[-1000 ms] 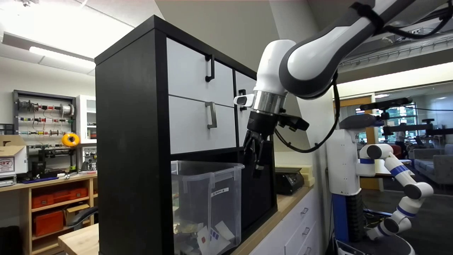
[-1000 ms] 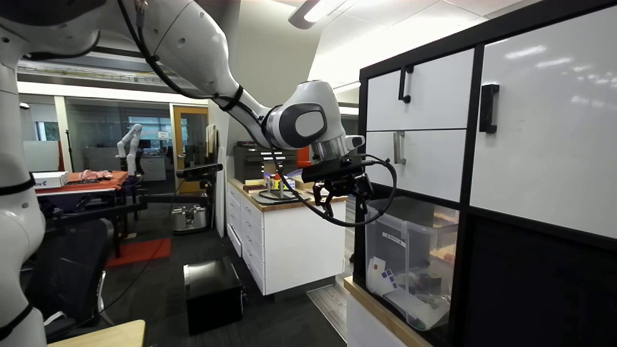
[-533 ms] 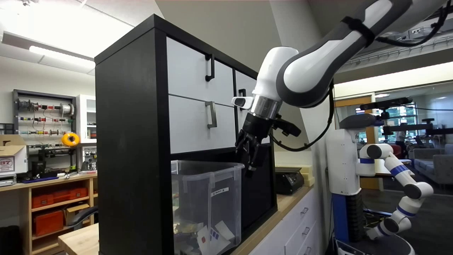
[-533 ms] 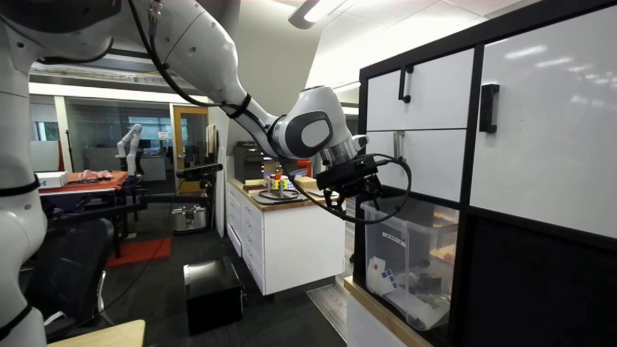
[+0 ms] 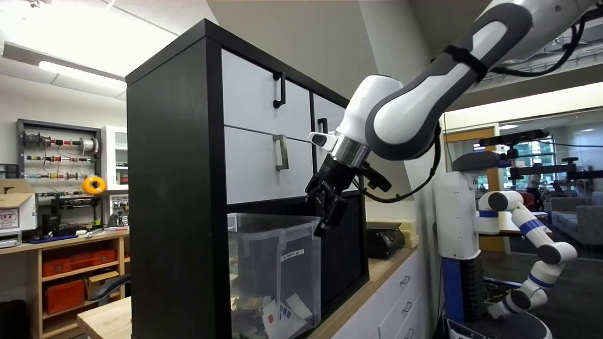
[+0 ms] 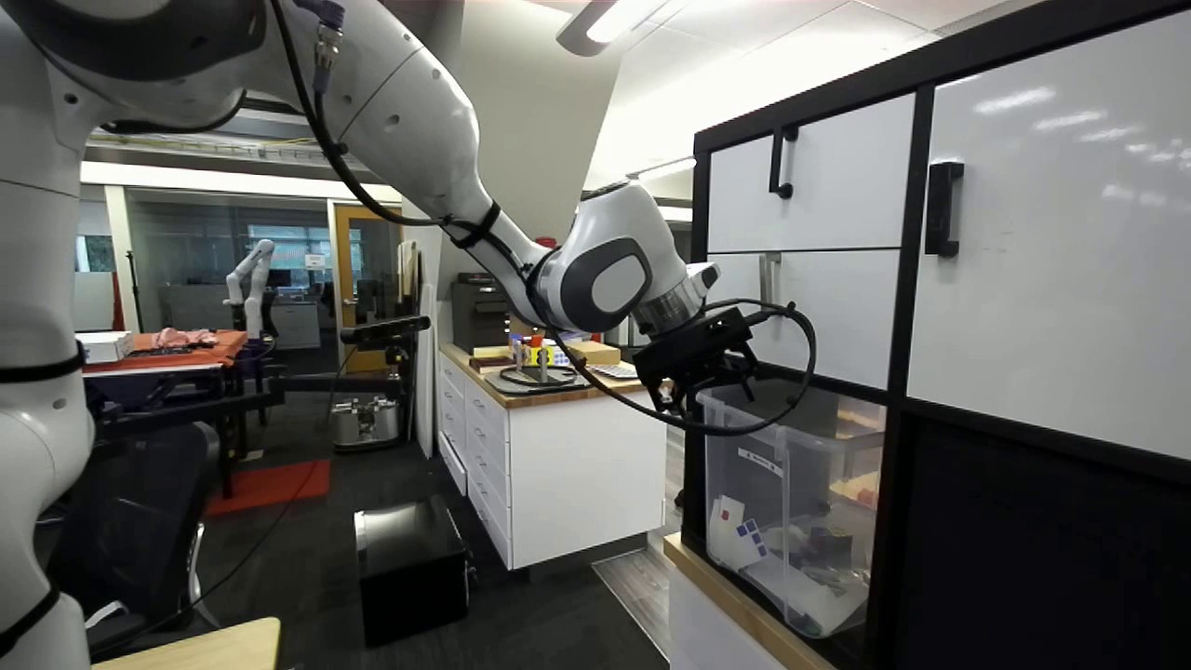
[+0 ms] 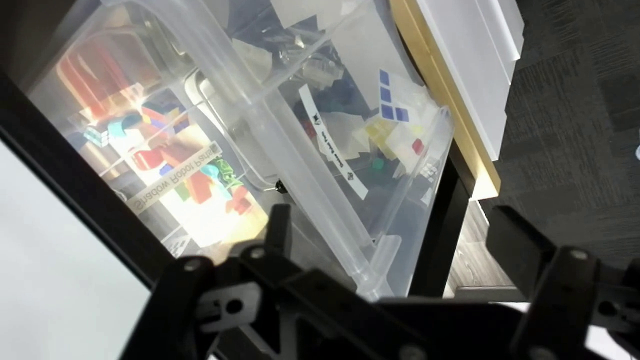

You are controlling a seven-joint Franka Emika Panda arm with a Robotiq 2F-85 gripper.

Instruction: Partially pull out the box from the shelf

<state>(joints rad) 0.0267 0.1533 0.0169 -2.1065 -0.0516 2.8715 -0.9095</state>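
The box (image 5: 299,278) is a large clear plastic bin with a rim and a white label; loose papers and parts show inside. It stands in a lower cube of the black shelf (image 5: 169,188), below white drawer fronts, also seen in an exterior view (image 6: 786,521). My gripper (image 5: 317,213) is open and tilted, close to the top front rim of the box; it also shows in an exterior view (image 6: 712,398). In the wrist view the box rim and its corner (image 7: 382,255) appear between the spread fingers (image 7: 392,220). Whether a finger touches the rim I cannot tell.
Above the box, a drawer handle (image 5: 281,153) sticks out near my wrist. The shelf stands on a wood-topped counter (image 5: 351,292). A black device (image 5: 385,239) sits on the counter beside the shelf. A white cabinet (image 6: 586,475) stands behind my gripper in an exterior view.
My gripper has moved toward the shelf and the box's front rim, and the wrist has tilted further. The fingers stay open. The box and shelf have not moved.
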